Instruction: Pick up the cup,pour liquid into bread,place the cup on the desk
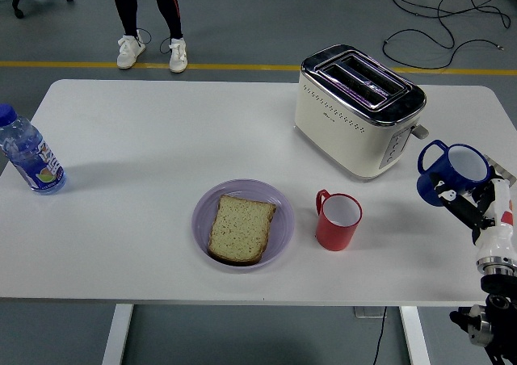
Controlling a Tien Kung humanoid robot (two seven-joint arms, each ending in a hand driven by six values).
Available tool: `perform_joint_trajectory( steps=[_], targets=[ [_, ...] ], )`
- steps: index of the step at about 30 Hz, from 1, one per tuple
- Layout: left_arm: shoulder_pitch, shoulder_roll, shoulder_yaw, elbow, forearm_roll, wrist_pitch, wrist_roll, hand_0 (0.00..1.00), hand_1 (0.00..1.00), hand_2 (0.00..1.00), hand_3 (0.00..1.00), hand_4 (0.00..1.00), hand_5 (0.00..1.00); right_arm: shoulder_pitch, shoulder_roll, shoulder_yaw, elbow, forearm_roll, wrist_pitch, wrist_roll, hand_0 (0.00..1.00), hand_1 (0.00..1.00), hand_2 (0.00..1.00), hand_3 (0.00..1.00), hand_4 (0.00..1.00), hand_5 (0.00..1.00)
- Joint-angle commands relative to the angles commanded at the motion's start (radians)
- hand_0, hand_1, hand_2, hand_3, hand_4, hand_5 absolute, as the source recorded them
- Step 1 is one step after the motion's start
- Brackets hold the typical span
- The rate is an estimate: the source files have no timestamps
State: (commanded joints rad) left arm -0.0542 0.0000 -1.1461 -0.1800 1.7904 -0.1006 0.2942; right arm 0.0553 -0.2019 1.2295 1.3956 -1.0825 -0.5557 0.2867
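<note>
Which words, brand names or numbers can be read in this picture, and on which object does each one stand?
None can be read for certain.
Water bottle: its blue label carries print, too blurred to read.
Toaster: a small mark on its cream side and marks on its end panel, too small to read.
Blue cup in the right hand, red cup, purple plate: no text visible.

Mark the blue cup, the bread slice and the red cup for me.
blue cup [452, 174]: head view, on its blue outer wall just below the rim.
bread slice [240, 228]: head view, on the middle of the slice's top face.
red cup [335, 232]: head view, on its red front wall.
</note>
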Motion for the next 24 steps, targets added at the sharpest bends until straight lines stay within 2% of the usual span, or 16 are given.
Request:
perform_joint_trajectory(
  steps=[3,6,13,15,24],
  targets=[
    [-0.002,0.000,-0.002,0.000,-0.001,0.000,0.000,0.657,0.689,0.705,0.591,0.303,0.871,0.003,-0.022,0.008,0.078,-0.051,0.010,-0.074,0.390,0.414,0.544,0.572,0.772,0.030],
    [-0.008,0.000,-0.001,0.000,-0.001,0.001,0.000,0.656,0.689,0.705,0.591,0.307,0.872,0.014,-0.063,0.011,0.177,-0.105,0.019,-0.176,0.373,0.395,0.540,0.557,0.766,0.031],
    [-0.014,0.000,-0.003,0.000,-0.001,0.002,0.000,0.656,0.689,0.705,0.591,0.308,0.873,0.044,-0.131,0.000,0.355,-0.161,0.026,-0.372,0.357,0.391,0.533,0.551,0.737,0.002],
    [-0.015,0.000,-0.004,0.000,0.001,0.001,0.000,0.656,0.689,0.705,0.591,0.308,0.873,0.059,-0.144,-0.013,0.382,-0.186,0.037,-0.405,0.357,0.391,0.533,0.551,0.737,0.002],
    [-0.019,0.000,0.000,0.000,-0.005,0.003,0.000,0.657,0.690,0.705,0.591,0.308,0.874,0.130,-0.193,-0.096,0.383,-0.312,0.088,-0.525,0.337,0.365,0.510,0.545,0.723,0.002]
  ],
)
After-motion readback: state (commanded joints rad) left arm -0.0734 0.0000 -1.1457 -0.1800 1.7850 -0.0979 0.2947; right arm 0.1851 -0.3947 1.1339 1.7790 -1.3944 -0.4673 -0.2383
